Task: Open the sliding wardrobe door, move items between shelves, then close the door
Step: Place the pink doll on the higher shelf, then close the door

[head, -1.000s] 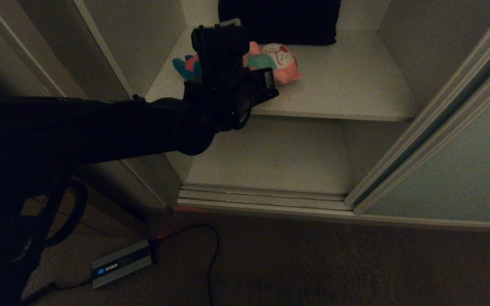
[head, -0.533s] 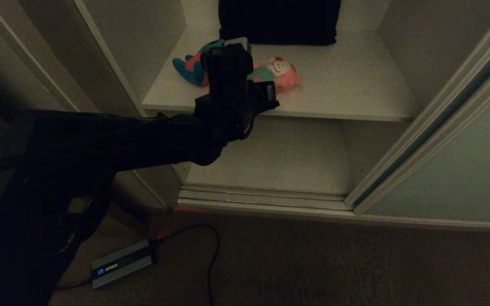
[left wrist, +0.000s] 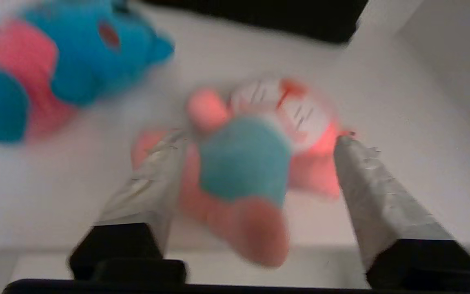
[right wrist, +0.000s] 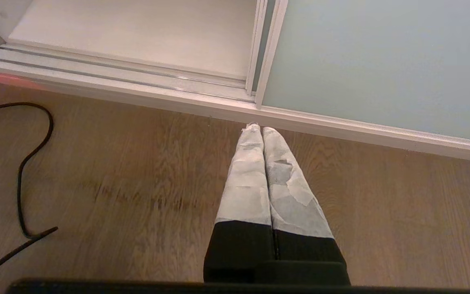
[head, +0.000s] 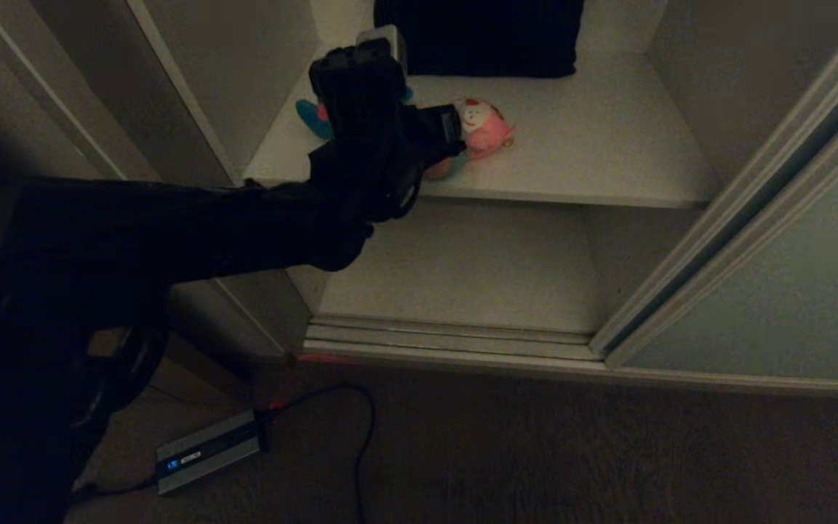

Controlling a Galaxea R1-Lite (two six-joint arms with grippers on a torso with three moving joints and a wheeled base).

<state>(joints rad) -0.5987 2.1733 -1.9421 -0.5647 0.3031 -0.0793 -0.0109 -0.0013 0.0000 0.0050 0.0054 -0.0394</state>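
Wardrobe: sliding door open, upper shelf lit dimly.
Pink toy: lying on upper shelf, beside blue toy.
Left gripper: jaws spread wide around pink toy, gripping nothing.
Advice: center on belly, close gently.

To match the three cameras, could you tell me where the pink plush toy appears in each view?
Head view: pink plush toy on the upper shelf, right of the left tool.
Left wrist view: centre, between the open fingers.
Right wrist view: not in it.
Shared landmark: the teal-blue plush toy.
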